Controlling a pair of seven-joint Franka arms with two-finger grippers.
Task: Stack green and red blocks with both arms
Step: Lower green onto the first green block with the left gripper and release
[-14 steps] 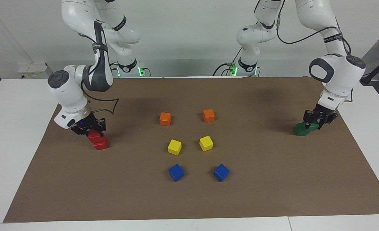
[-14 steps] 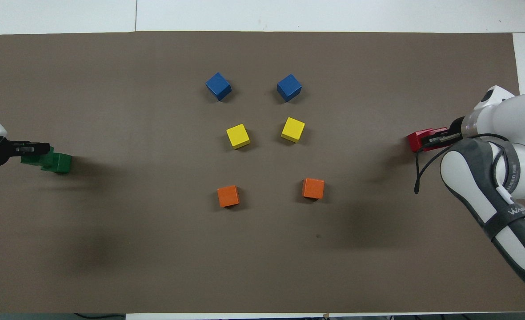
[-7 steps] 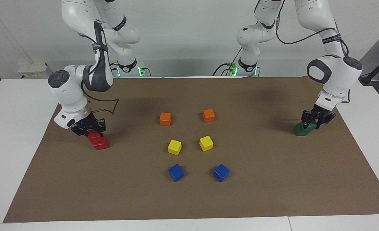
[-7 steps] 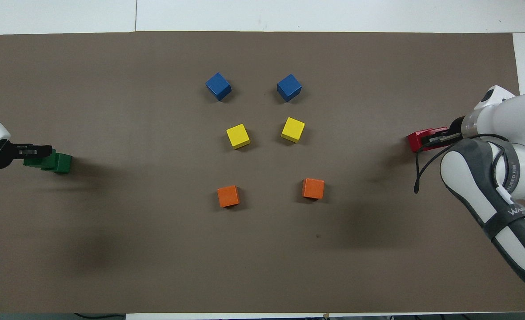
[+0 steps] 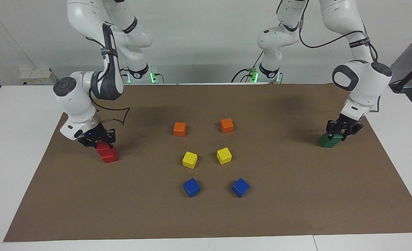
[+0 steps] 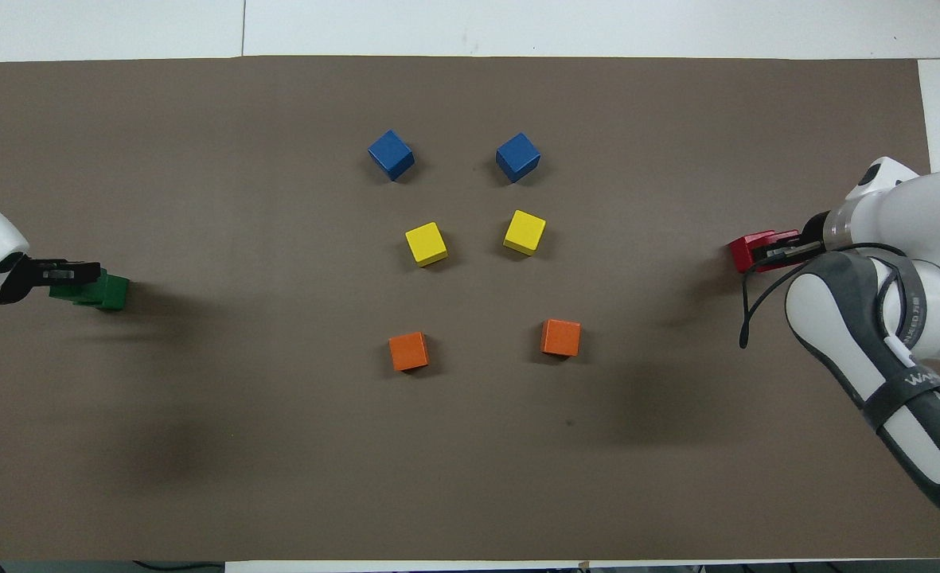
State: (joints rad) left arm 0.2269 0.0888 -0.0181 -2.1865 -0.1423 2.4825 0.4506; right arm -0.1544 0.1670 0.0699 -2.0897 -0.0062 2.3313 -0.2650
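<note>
With my left gripper point(image 5: 342, 131) clenched on a green block point(image 5: 335, 136) at frame right and my right gripper point(image 5: 97, 140) on a red block point(image 5: 103, 146) at frame left, I should square each over its twin before releasing.

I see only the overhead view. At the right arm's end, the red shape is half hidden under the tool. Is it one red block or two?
Observer: Two. The right tool grips the upper red block, which sits over the lower red block, shifted toward the robots.
Operator: Is there a gap between them?
Observer: I see no gap. They look to be in contact.
Operator: And the green ones?
Observer: The left tool grips the upper green block low over the lower green block. I cannot tell whether they touch.
</note>
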